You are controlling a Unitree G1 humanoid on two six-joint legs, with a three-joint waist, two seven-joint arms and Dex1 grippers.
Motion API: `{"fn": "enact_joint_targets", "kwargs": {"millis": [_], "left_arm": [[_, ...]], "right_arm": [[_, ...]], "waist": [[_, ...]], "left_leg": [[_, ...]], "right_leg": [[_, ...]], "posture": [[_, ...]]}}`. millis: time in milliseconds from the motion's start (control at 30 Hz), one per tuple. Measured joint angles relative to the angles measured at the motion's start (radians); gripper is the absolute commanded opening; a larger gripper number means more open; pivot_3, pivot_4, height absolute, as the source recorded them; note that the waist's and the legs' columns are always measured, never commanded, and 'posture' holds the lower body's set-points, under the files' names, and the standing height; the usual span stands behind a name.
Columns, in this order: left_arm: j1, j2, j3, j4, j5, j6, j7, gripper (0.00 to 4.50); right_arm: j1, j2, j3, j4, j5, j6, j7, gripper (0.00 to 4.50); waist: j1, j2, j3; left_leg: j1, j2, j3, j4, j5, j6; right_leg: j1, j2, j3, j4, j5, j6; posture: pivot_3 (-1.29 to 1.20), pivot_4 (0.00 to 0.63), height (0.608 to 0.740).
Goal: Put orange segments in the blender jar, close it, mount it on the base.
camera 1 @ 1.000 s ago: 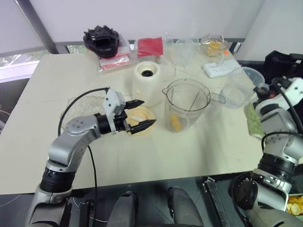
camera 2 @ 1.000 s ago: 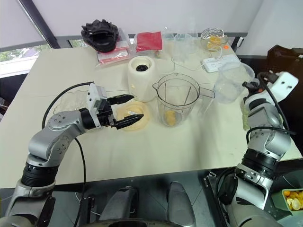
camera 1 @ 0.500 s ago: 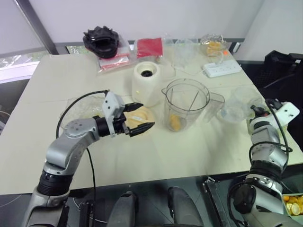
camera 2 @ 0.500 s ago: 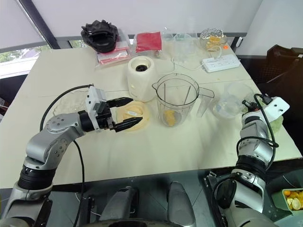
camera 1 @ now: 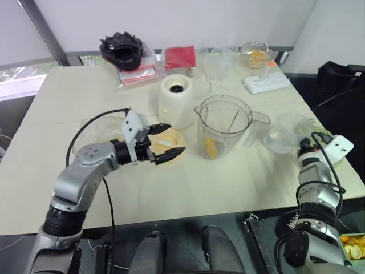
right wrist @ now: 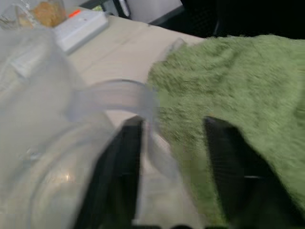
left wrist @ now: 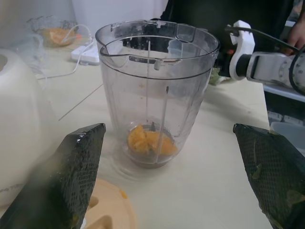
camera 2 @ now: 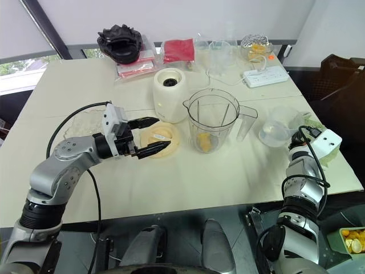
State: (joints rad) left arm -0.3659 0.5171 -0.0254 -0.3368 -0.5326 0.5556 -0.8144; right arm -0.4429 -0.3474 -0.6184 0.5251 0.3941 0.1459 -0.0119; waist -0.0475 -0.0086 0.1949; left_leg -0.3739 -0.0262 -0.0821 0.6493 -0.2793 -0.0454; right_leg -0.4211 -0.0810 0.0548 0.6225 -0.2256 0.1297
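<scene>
Our left gripper (camera 1: 166, 141) hangs wide open by the lid (camera 1: 171, 138). Our right gripper (right wrist: 174, 157) has its fingers apart around the cup (right wrist: 52, 157) handle; segments (left wrist: 148, 141) lie in the jar (camera 1: 223, 125)

You see the blender jar (left wrist: 157, 90) as clear, smooth plastic with glossy orange segments (left wrist: 150, 141) at its bottom. The base (camera 1: 176, 100) looks smooth cream plastic, the desk (camera 1: 188, 182) matt beige. A green cloth (right wrist: 238, 90) looks rough and fuzzy.
</scene>
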Motion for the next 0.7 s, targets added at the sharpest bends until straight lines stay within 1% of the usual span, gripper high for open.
{"fn": "enact_joint_targets", "kwargs": {"millis": [67,167,433,567,700], "left_arm": [[0.000,-0.007,0.000,0.000,0.000,0.000,0.007,4.50],[-0.001,-0.007,-0.001,0.000,0.000,0.000,0.007,4.50],[-0.004,-0.023,-0.007,0.003,0.001,-0.004,0.004,4.50],[-0.009,-0.029,-0.025,0.015,0.001,-0.016,-0.008,4.50],[-0.030,-0.027,-0.033,0.029,0.001,-0.019,-0.015,4.50]], "right_arm": [[0.012,-0.004,0.003,-0.004,-0.002,-0.002,-0.003,4.44],[0.055,-0.004,0.015,-0.055,-0.002,0.008,-0.009,4.44],[0.190,0.029,0.036,-0.273,0.016,0.093,-0.033,4.44],[0.298,0.067,0.052,-0.454,0.037,0.177,-0.054,4.44],[0.405,0.085,0.063,-0.692,0.082,0.310,-0.084,4.44]], "waist": [[-0.001,0.000,0.000],[0.000,0.000,0.000],[0.004,0.000,0.000],[0.005,0.000,0.000],[0.005,0.001,0.000]], "left_leg": [[0.000,0.000,0.000,0.000,0.000,0.000],[0.000,0.000,0.000,0.000,0.000,0.000],[0.000,0.000,-0.001,0.000,0.000,0.000],[0.000,0.000,-0.001,0.000,0.000,0.000],[0.000,0.000,-0.001,0.000,0.000,0.000]], "right_leg": [[0.000,0.000,0.000,0.000,0.000,0.000],[0.000,0.000,0.000,0.000,0.000,0.000],[0.000,0.000,0.000,0.000,0.000,0.000],[0.000,0.000,0.000,0.000,0.000,0.000],[0.000,0.000,0.000,0.000,0.000,0.000]], "posture": [[0.00,0.150,0.740],[0.00,0.150,0.740],[0.00,0.150,0.740],[0.00,0.150,0.740],[0.00,0.150,0.740]]}}
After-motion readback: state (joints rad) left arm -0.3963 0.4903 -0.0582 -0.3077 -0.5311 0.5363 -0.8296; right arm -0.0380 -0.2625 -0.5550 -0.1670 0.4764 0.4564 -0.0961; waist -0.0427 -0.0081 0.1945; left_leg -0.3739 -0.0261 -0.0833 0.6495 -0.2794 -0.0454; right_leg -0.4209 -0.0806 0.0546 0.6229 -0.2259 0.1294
